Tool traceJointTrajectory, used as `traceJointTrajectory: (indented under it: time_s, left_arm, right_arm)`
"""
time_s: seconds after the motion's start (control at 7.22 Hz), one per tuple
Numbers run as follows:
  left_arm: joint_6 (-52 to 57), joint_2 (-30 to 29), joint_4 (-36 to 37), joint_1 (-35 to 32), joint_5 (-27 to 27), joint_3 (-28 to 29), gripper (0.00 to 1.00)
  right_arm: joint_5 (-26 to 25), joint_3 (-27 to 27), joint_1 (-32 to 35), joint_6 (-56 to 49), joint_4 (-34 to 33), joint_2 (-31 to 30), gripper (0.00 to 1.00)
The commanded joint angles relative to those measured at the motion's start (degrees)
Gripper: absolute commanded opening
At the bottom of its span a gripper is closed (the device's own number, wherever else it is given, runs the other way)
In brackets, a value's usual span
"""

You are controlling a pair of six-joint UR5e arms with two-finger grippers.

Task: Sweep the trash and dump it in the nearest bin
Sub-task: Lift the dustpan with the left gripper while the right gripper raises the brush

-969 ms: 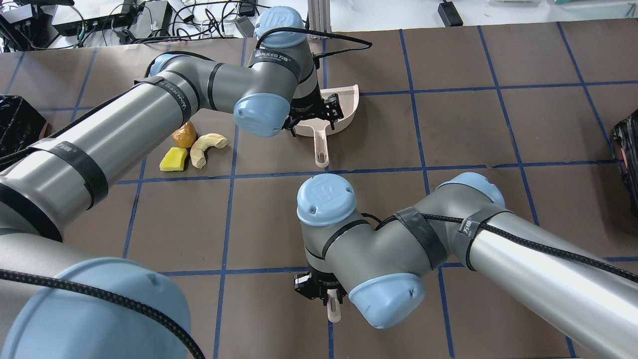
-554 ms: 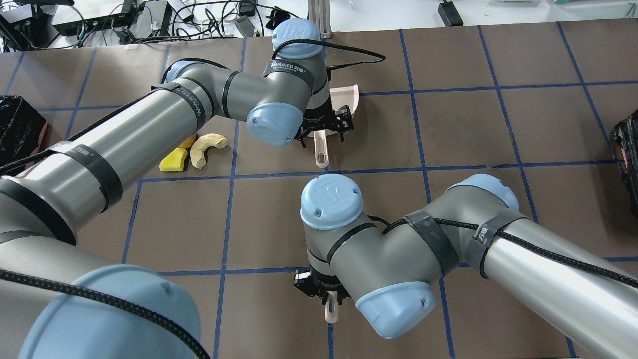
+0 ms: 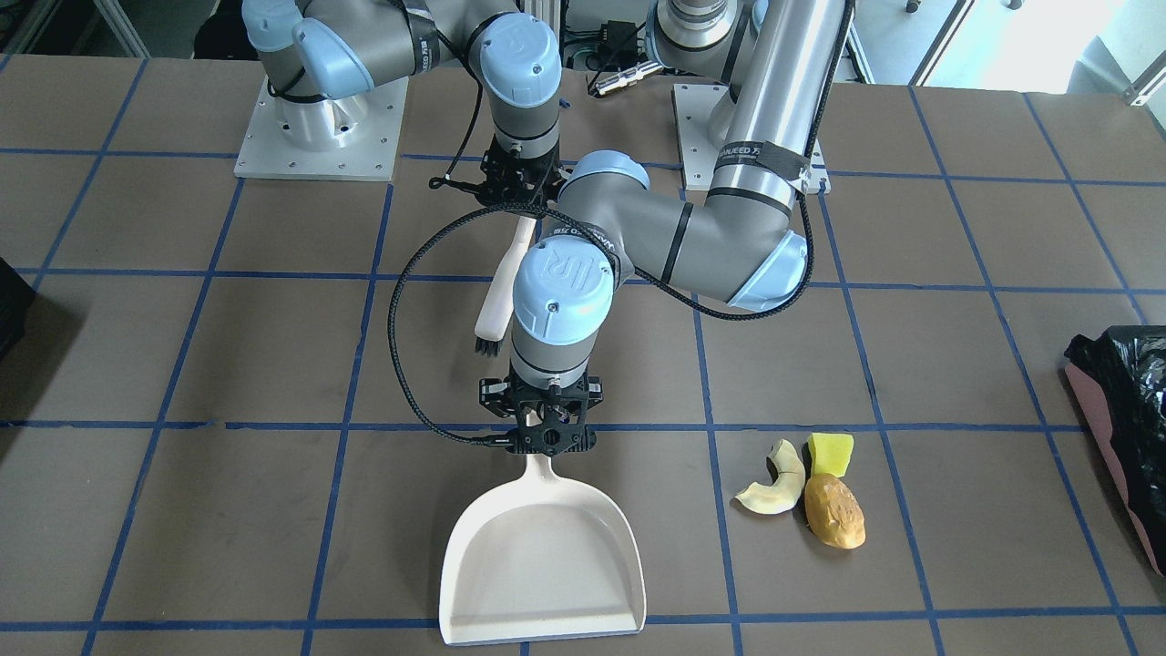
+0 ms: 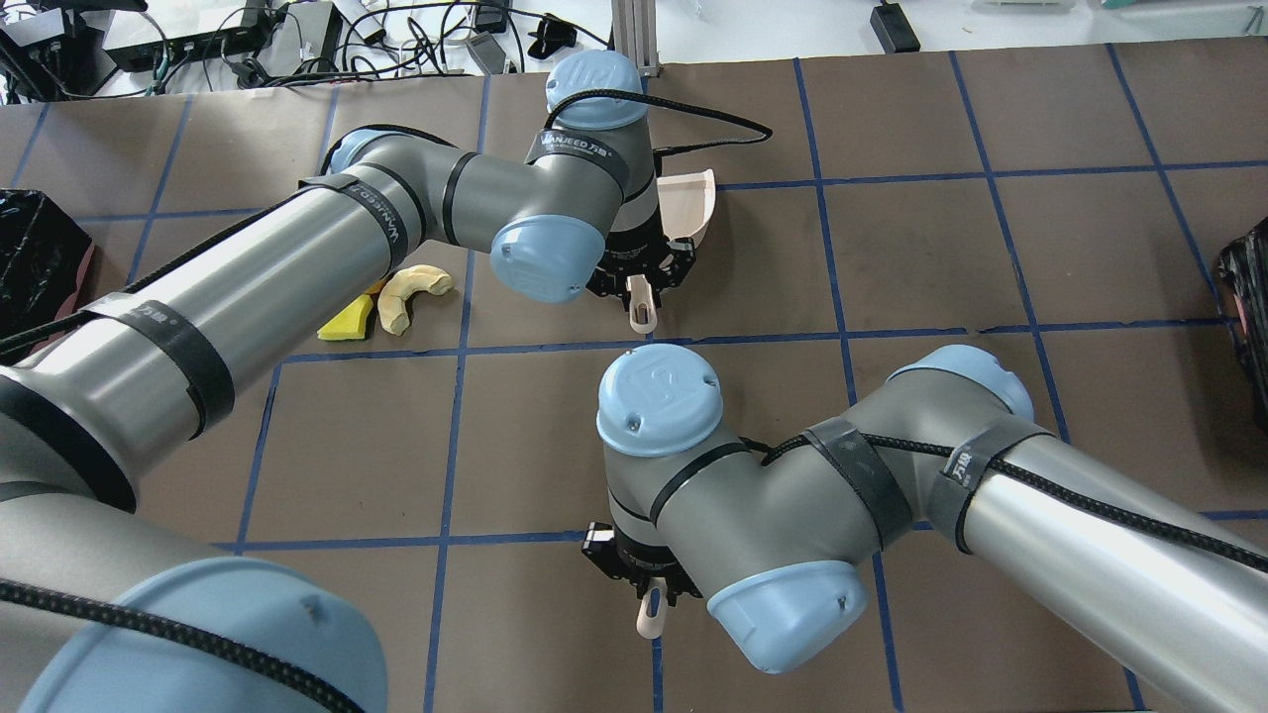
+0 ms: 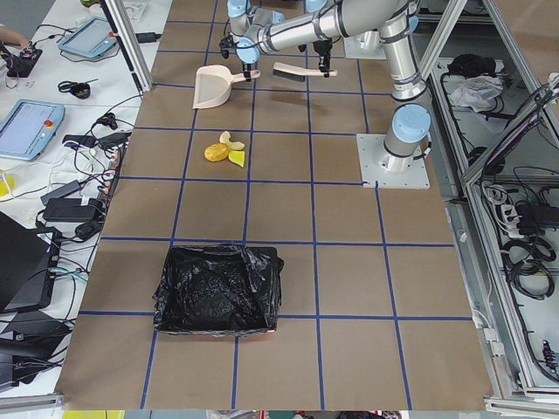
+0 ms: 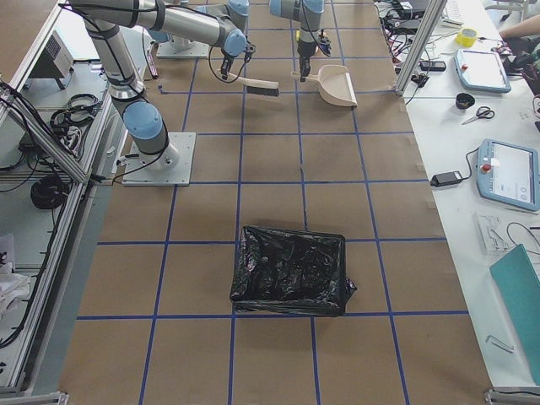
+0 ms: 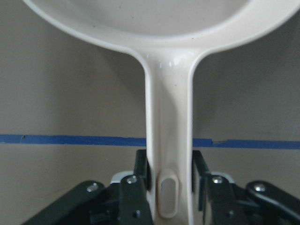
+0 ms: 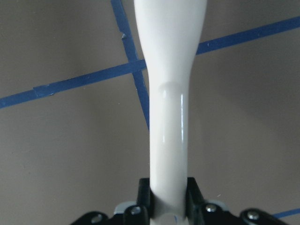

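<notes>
Now the change is all on the left side. Nearest the robot, at 6 o'clock in the overhead view, the right gripper (image 4: 649, 592) keeps its fingers clamped on the white handle of the brush (image 3: 499, 290). It has drifted only slightly in the last second, and the right wrist view shows the handle pinched between the two pads.

Further out, toward 12 o'clock, the left gripper (image 3: 545, 445) has travelled. A second ago it hung spread over the back of the dustpan (image 3: 547, 556). It has since slid back along the handle toward the robot and come down. Its fingers (image 7: 141, 169) now stand narrow, one on each side of the handle near the hanging hole. By the left wrist view they press against it. The pan seems to lie flat on the bench (image 3: 911, 364); whether it is raised at all I cannot tell.

At 9 o'clock of the pan sits the trash, which has not moved. The pale slice (image 3: 774, 483), the yellow wedge (image 3: 831, 453) and the orange-brown lump (image 3: 833, 512) lie huddled close together. Farther along at 9 o'clock, well apart at the bench's end, stands the bin (image 4: 40, 248) with its black liner.

Both tools look to be in hand, so sweeping can probably begin. The pan's mouth opens toward 12 o'clock, so it will likely need turning to face the trash.
</notes>
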Motion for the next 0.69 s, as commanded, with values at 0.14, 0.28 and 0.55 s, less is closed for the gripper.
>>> traceJointTrajectory:
  time_s: [0.14,0.28,0.55]
  left_arm:
    - [0.46,1.09,-1.06,0.33,0.1,0.27,0.0]
    - [3.51,2.05,-1.15,1.38,0.62,0.45,0.0]
    - [14.47,4.33,-2.98,8.12,0.63,0.01,0.0]
  right_arm:
    - [0.0,-0.18,0.0,2.01,-0.19,0.02,0.0]
    - [-0.78,-0.62,0.09,2.46,-0.8,0.36,0.0]
    - [-1.49,-4.55,0.0,3.6,-2.48,2.37,0.0]
